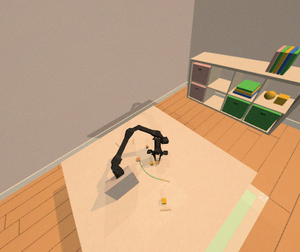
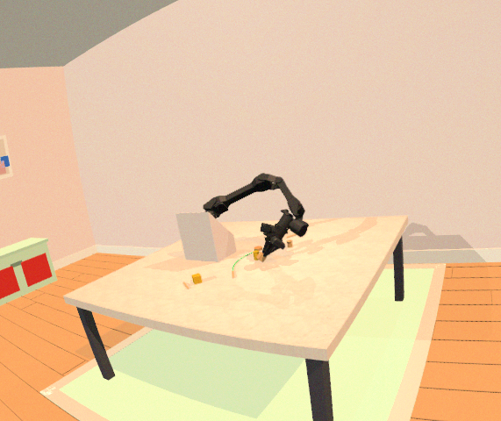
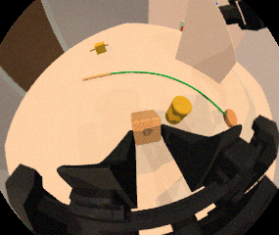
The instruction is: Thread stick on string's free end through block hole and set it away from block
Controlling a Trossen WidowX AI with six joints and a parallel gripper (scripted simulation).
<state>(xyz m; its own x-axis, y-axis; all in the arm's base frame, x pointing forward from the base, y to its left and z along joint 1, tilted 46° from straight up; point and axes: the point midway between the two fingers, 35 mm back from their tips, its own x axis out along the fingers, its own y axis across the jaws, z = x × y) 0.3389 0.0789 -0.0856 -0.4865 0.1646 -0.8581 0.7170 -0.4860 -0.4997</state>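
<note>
My gripper is shut on the wooden block. The block's hole faces the wrist camera, with nothing in it. The block looks tilted with the gripper; whether it touches the table is unclear. The string's stick lies on the table, apart from the block. The green string curves from it to the round wooden button.
A yellow cylinder stands between block and button. A yellow cube is near a loose stick. A small brown piece and another stick lie farther back. A large grey box is by the arm's base.
</note>
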